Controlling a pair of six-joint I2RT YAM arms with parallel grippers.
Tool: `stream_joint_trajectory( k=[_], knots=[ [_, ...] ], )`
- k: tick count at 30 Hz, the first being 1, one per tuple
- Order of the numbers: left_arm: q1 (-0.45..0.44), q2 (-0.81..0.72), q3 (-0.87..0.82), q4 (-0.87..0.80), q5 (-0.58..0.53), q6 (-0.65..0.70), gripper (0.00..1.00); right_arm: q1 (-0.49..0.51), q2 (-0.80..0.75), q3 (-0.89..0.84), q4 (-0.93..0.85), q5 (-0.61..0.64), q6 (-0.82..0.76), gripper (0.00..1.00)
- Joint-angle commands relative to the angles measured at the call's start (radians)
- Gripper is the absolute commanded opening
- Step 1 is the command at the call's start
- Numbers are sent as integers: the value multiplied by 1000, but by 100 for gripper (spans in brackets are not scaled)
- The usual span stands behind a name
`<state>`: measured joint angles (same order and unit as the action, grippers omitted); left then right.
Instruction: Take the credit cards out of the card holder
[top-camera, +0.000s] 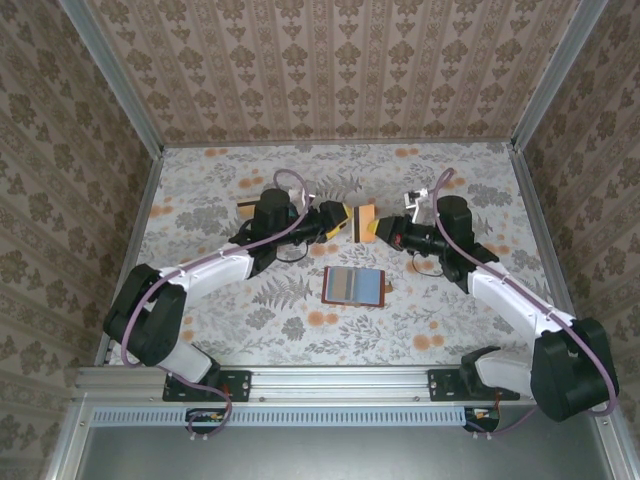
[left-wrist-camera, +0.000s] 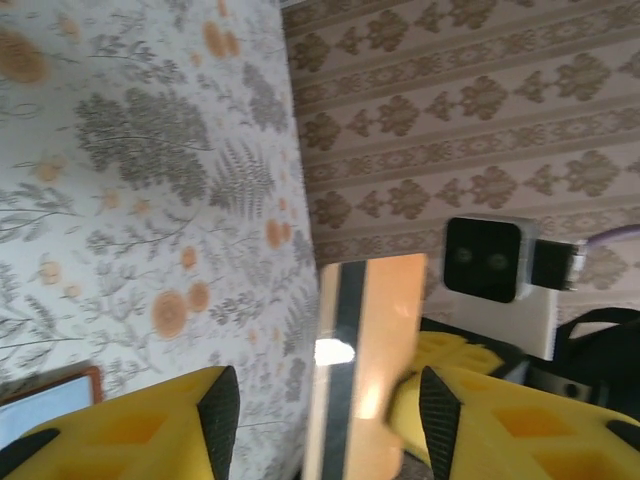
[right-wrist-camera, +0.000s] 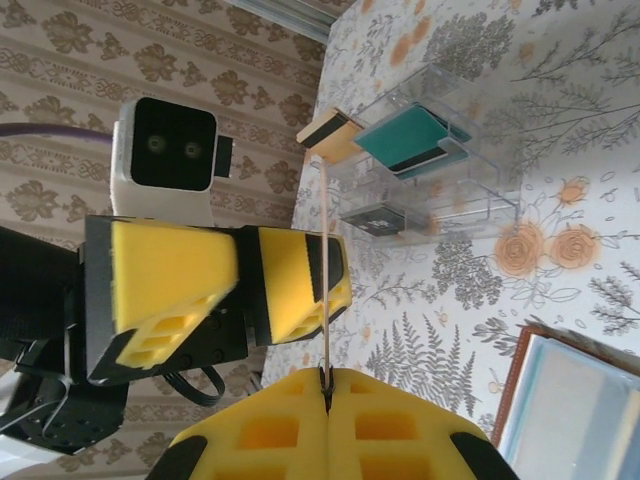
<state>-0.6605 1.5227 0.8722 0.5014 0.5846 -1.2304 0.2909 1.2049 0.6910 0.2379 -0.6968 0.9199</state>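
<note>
The card holder (top-camera: 354, 286) lies open on the table, brown edge and blue-grey lining up; its corner shows in the left wrist view (left-wrist-camera: 50, 400) and the right wrist view (right-wrist-camera: 570, 400). Above it hangs a tan credit card (top-camera: 362, 222) with a dark stripe (left-wrist-camera: 365, 350), held upright. My right gripper (top-camera: 380, 231) (right-wrist-camera: 326, 378) is shut on the card's edge (right-wrist-camera: 323, 300). The left gripper (top-camera: 340, 218) (left-wrist-camera: 330, 410) is open around the card's other end, which sits close to one finger (left-wrist-camera: 440, 410) and well apart from the other.
A clear plastic rack (right-wrist-camera: 470, 190) stands on the table beyond the left gripper (right-wrist-camera: 290, 285). It holds a teal card (right-wrist-camera: 410, 140), a dark card (right-wrist-camera: 378, 218) and a tan striped card (right-wrist-camera: 330, 135). Patterned walls close in the table on three sides.
</note>
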Motion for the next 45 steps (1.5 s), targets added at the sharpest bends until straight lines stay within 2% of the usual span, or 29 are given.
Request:
stream_joint_trajectory(
  k=[1,11,17,19,21,23,24,25,27,29,30,33,37,40,45],
  knots=[
    [-7,18,-15,129,47,-56,52,18,20,28,76,-40,46,0],
    [-14,35,-35,194,91,-83,42,22,43,33,100,-46,56,0],
    [-15,30,-39,218,100,-93,23,22,62,24,113,-52,58,0],
    [-16,29,-44,230,104,-95,13,21,64,20,112,-49,55,0],
    [-15,25,-41,228,104,-93,2,22,71,21,101,-49,47,10],
    [-13,22,-40,212,105,-83,0,21,75,21,87,-52,35,18],
    [-10,18,-40,199,104,-76,0,19,76,21,78,-52,29,26],
    [-8,12,-39,182,104,-67,0,18,73,22,63,-50,20,40],
    [2,-2,-38,140,109,-41,0,16,62,25,17,-37,-8,61],
    [18,-24,-37,78,111,-3,0,11,44,31,-38,-18,-44,72],
    [25,-37,-34,32,112,28,0,11,34,35,-63,-11,-61,75],
    [48,-108,33,-314,76,250,0,9,4,53,-152,25,-117,85],
    [55,-180,190,-817,-143,607,0,9,-26,69,-222,63,-154,98],
    [69,-215,248,-990,-310,788,0,11,-43,81,-253,92,-175,100],
    [83,-297,239,-1037,-548,1101,0,12,-59,115,-308,120,-217,100]
  ],
)
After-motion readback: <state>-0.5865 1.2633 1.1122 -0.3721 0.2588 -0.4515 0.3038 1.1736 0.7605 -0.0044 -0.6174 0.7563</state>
